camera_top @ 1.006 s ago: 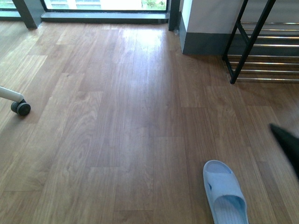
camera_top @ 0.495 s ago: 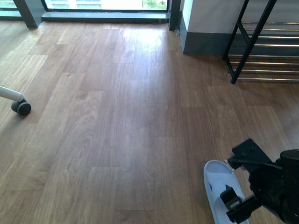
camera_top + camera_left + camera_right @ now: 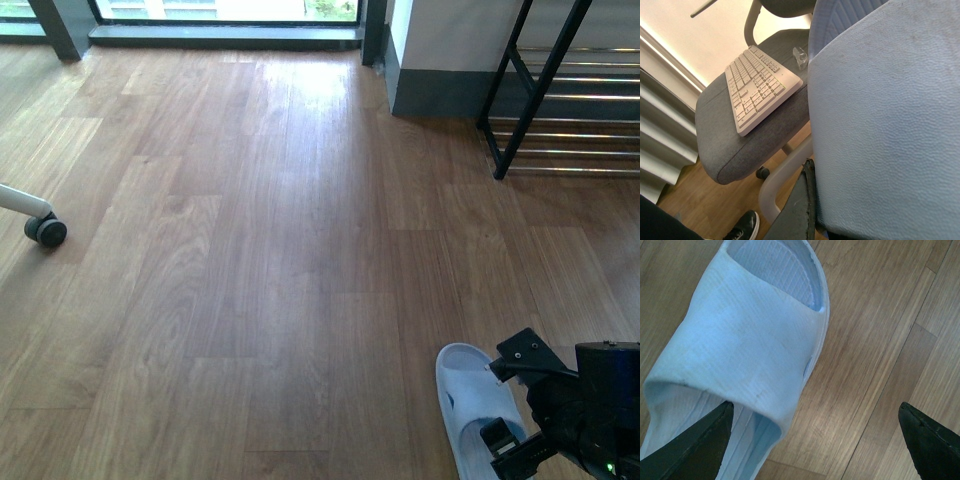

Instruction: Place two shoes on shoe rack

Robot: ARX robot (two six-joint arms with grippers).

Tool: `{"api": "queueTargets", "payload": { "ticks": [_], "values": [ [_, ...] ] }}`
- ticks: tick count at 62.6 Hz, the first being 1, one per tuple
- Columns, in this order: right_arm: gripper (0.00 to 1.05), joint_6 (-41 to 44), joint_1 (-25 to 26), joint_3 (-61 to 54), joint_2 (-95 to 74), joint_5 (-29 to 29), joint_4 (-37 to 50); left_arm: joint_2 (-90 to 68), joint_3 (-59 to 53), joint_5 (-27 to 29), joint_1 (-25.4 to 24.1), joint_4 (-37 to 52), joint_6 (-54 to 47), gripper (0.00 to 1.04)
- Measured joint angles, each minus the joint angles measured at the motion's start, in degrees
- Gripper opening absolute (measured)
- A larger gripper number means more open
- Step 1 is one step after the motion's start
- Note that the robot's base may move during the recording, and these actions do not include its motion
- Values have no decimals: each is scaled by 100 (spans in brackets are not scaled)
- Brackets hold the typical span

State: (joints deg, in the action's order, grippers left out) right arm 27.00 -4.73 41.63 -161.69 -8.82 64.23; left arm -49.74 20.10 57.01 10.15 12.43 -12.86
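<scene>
Pale blue slide (image 3: 470,400) lay on the floor (image 3: 250,250) beneath the wide-spread right gripper (image 3: 815,407); the left gripper (image 3: 809,202) clasped a second slide (image 3: 880,125).

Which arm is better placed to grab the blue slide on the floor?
Right. Its open tool hangs over the slide, fingers spread across one side of it. The left arm is outside the front view, its wrist camera facing a chair.
</scene>
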Motion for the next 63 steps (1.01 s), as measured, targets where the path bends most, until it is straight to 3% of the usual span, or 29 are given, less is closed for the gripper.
{"api": "queueTargets", "payload": {
  "ticks": [22, 63],
  "values": [
    [94, 356, 76, 789, -688, -26, 184, 0, 0, 0, -2, 0, 0, 2],
    [2, 535, 177, 964, -1001, -214, 750, 0, 0, 0, 0, 0, 0, 2]
  ]
}}
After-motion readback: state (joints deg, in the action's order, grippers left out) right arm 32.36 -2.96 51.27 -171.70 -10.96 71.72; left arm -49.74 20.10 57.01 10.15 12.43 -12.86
